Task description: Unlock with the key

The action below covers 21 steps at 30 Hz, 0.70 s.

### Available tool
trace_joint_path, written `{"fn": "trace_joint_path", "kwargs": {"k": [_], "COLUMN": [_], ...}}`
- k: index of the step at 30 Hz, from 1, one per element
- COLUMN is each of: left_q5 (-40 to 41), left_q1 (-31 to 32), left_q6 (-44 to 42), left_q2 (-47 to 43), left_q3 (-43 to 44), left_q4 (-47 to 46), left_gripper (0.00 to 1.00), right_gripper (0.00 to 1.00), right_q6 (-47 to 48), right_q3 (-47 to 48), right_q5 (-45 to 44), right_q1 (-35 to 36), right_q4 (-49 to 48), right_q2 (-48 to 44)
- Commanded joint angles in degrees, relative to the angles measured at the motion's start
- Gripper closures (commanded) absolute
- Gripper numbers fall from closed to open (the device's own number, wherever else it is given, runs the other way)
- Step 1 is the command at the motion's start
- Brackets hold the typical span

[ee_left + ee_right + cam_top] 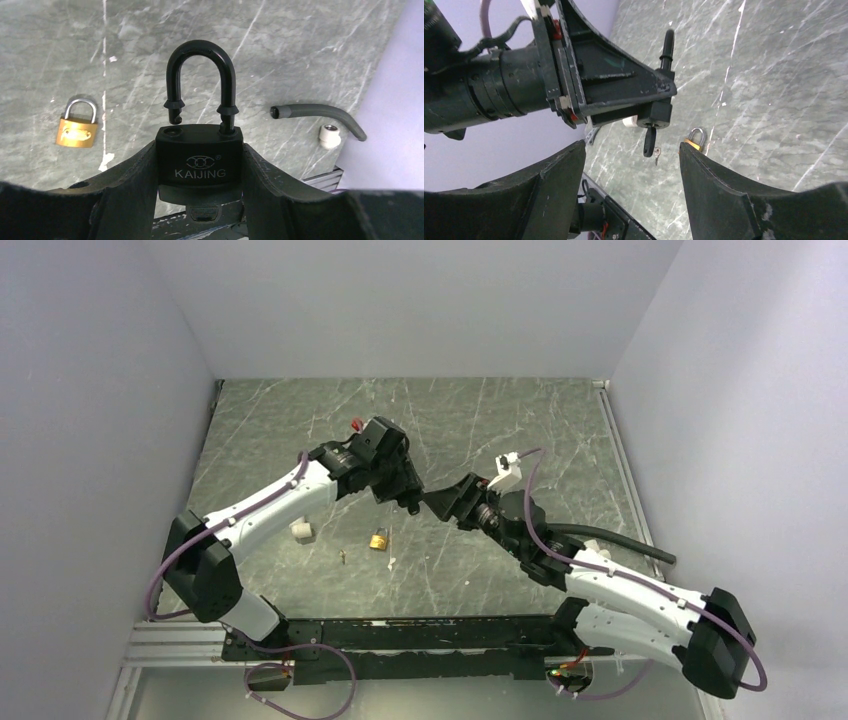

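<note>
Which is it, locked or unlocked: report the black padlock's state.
Unlocked: the black padlock has one shackle leg lifted clear of its hole, with the key inserted.

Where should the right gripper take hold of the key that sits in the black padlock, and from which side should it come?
Grip the key by its black rounded head, the only part protruding from the black padlock; the blade is hidden inside. The right gripper, now open, would probably best come from the end opposite the shackle, along the key's axis, closing across the head.
</note>
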<state>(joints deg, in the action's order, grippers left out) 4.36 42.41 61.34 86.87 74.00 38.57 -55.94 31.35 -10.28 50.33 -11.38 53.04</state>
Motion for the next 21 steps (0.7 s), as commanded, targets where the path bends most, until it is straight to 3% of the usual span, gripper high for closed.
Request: {"fn": "trace_joint_path", "kwargs": {"k": [1, 14, 21], "left_q5": [-2.0, -8.7, -11.1], "left_q1": [0.1, 0.2, 0.5], "left_q6": [1.3, 2.9, 3.7], "left_q2": [-0.4, -1.4, -2.5], "left_q3": [3.3, 2.9, 2.6], "left_q4": [-5.9, -7.8, -8.1], "left_gripper": [1.00, 1.00, 1.00], "right_gripper": [0.30, 0.31, 0.46], "right_q6": [-0.7, -0.3, -1.0], "right_q3": [-0.3, 0.1, -0.7], "right_q5": [2.6, -2.2, -10.9], "right_q1": [-0.1, -0.4, -0.5], "right_q4": [-5.6, -16.2, -20.8], "right_q2": [1.9, 12.6, 16.3]}}
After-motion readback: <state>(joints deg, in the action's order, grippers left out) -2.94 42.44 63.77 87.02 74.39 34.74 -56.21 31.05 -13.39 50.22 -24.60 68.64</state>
